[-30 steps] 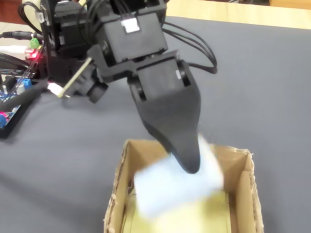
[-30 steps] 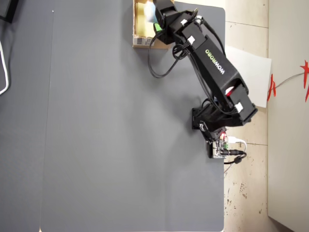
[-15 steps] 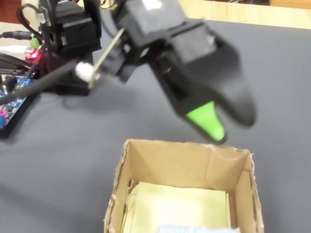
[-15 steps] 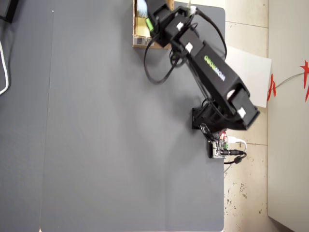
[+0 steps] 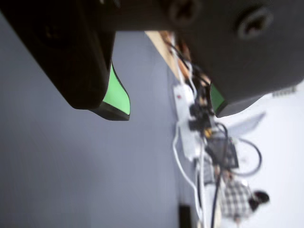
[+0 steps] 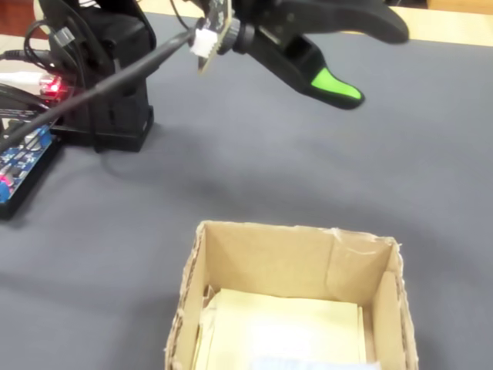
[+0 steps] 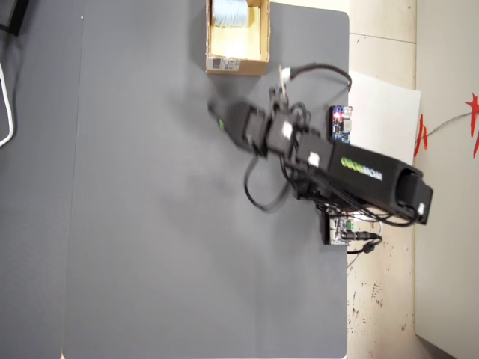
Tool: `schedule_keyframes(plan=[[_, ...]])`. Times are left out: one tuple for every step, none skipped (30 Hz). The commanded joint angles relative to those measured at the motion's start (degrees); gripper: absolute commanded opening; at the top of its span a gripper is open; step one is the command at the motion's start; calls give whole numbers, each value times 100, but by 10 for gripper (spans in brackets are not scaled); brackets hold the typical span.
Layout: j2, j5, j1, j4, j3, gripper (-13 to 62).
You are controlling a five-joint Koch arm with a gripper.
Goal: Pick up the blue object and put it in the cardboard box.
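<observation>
The cardboard box (image 7: 262,34) stands at the top edge of the grey mat in the overhead view, white label facing the arm. The pale blue object (image 7: 228,11) lies inside it, and a sliver of it (image 6: 308,363) shows on the box floor in the fixed view. My gripper (image 7: 215,116) hovers over the mat below the box in the overhead view, clear of it. It is open, and the wrist view shows its green-padded jaws (image 5: 168,111) wide apart with mat and part of a power strip and wires between them. In the fixed view the gripper (image 6: 377,65) hangs beyond the box (image 6: 192,293).
The arm's black base (image 6: 108,85) stands at the mat's edge, next to a small blue circuit board (image 7: 340,123) and loose cables (image 7: 262,198). A white sheet (image 7: 385,105) lies beyond the mat. A power strip and wires (image 5: 187,118) show in the wrist view.
</observation>
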Motion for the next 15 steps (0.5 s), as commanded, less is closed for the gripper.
schedule_keyframes(plan=[[404, 220, -202, -571, 0, 337], [536, 220, -299, -571, 193, 337], [633, 220, -396, -571, 396, 337], [668, 237, -492, -571, 633, 337], [668, 255, -519, -571, 756, 337], [677, 281, -536, -571, 888, 342], [677, 299, -545, -650, 1002, 343], [677, 343, -571, -765, 1125, 343], [677, 378, -615, -879, 1248, 343], [677, 448, -642, -1002, 1362, 343], [677, 527, -686, -1116, 1485, 343], [677, 571, -756, -1257, 1600, 342], [677, 642, -809, -1371, 1714, 342], [686, 659, -879, -1450, 1828, 342], [686, 659, -984, -1512, 1942, 342]])
